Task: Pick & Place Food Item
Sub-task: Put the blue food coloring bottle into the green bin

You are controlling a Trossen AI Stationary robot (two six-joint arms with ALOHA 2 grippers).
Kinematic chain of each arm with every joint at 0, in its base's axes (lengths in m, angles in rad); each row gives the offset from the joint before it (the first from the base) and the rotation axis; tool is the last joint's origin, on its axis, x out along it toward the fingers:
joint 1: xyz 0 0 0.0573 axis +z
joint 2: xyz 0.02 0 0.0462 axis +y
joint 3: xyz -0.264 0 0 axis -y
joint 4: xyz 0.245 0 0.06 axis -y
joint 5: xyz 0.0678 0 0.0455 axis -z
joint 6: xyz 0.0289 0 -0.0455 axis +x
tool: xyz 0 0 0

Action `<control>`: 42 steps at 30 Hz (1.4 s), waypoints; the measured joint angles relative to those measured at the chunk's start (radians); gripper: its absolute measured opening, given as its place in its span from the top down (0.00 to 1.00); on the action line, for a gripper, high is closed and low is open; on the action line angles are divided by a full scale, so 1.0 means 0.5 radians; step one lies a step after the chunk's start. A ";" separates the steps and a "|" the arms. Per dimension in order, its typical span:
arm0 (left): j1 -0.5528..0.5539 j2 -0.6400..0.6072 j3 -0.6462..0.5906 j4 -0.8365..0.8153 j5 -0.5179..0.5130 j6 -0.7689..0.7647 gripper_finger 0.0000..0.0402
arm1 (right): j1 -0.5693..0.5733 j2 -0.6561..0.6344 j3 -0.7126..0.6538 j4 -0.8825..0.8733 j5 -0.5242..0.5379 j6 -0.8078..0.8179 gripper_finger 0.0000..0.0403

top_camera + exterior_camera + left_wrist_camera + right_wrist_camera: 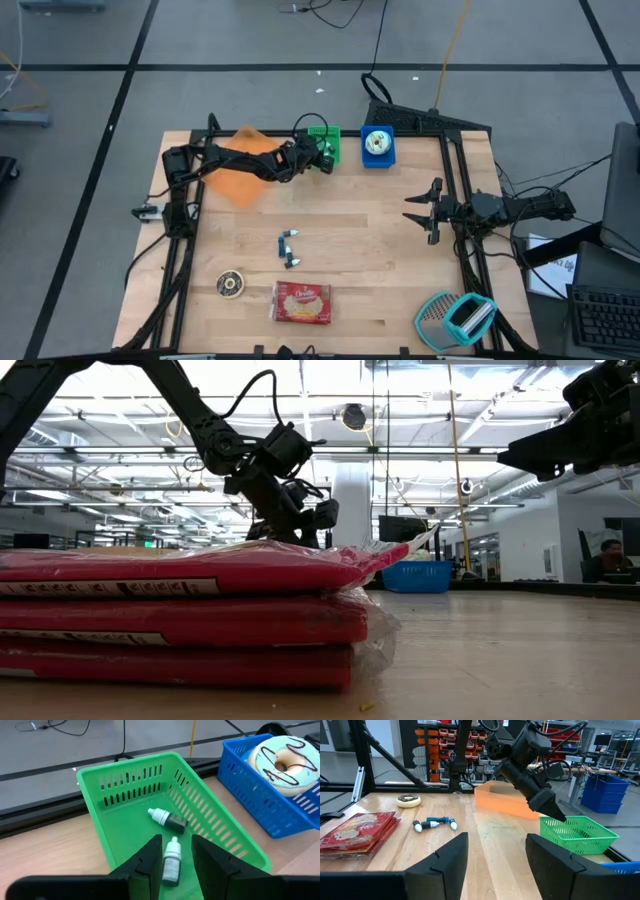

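1. Left gripper (170, 865) hangs over the green basket (125, 827) at the desk's far edge; its fingers (150, 862) stand slightly apart w/ a small dropper bottle (171, 861) between them. Can't tell if they touch it.
2. That bottle lies on the basket floor, long axis in line w/ the fingers, white cap pointing away from the gripper.
3. A 2nd dropper bottle (168, 819) lies just beyond it, set crosswise, white cap toward the basket's back wall.
4. Blue basket (378, 148), just beside the green one, holds a white-iced donut (280, 757).
5. Three more bottles (288, 248) lie mid-desk; red snack packet (302, 302) and a chocolate donut (231, 284) near the front edge.
6. Right gripper (418, 210) waits near the desk's right edge, jaws apart, holding nothing.
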 joint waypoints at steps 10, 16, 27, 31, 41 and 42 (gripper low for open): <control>0.000 -0.037 -0.002 0.001 0.108 0.218 0.73 | -0.001 0.000 0.000 0.000 0.000 -0.001 0.54; -0.046 -0.231 -0.002 -0.064 0.562 0.367 0.73 | 0.000 0.001 0.000 0.000 0.000 -0.001 0.54; -0.365 -0.587 0.000 -0.888 1.043 0.076 0.73 | -0.001 0.001 -0.001 0.001 -0.001 -0.001 0.54; -0.601 -0.587 0.000 -1.166 1.053 -0.165 0.73 | 0.000 0.001 -0.001 0.001 0.000 0.000 0.54; -1.196 -0.587 -0.001 -2.017 0.997 -1.435 0.73 | -0.001 0.001 -0.002 0.001 0.000 -0.001 0.54; -1.234 -0.587 -0.001 -2.052 0.939 -1.546 0.73 | 0.000 0.001 -0.002 0.001 0.000 -0.001 0.54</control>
